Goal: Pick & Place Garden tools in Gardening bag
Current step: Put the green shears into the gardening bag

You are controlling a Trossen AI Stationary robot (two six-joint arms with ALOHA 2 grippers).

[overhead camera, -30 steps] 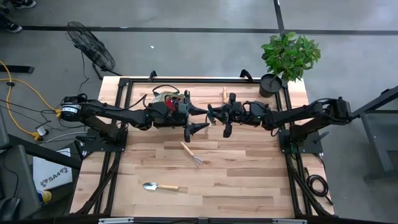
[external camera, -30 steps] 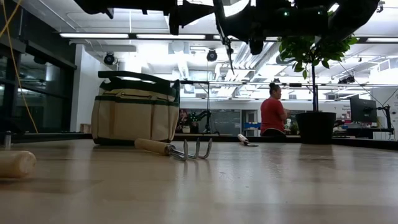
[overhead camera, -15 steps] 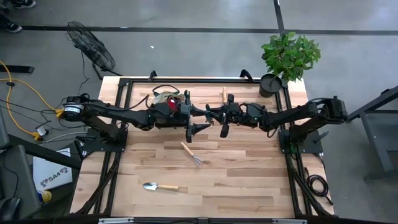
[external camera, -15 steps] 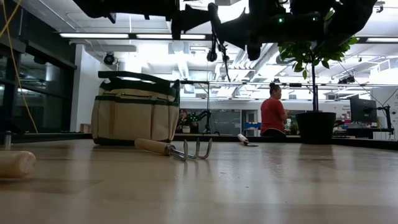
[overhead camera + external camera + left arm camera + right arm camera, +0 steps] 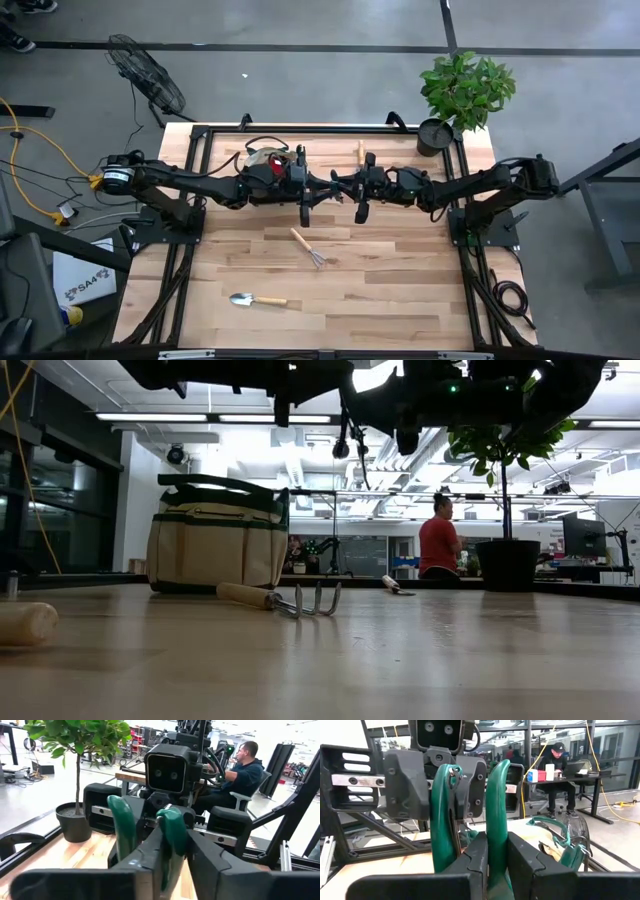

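twice over, clamped the green-handled metal pruning shears (image 5: 495, 820) in mid-air beside the round beige canvas gardening bag (image 5: 215, 545), left gripper (image 5: 170, 845) and right gripper (image 5: 487, 855) jaws each pinched tight on one handle, judged stiff, light, slightly slippery.

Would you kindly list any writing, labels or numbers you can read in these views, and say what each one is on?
"SAA": on the white sheet lying on the floor left of the table, seen from above; the rest of its print is too small to read.
No other text is legible in any view.
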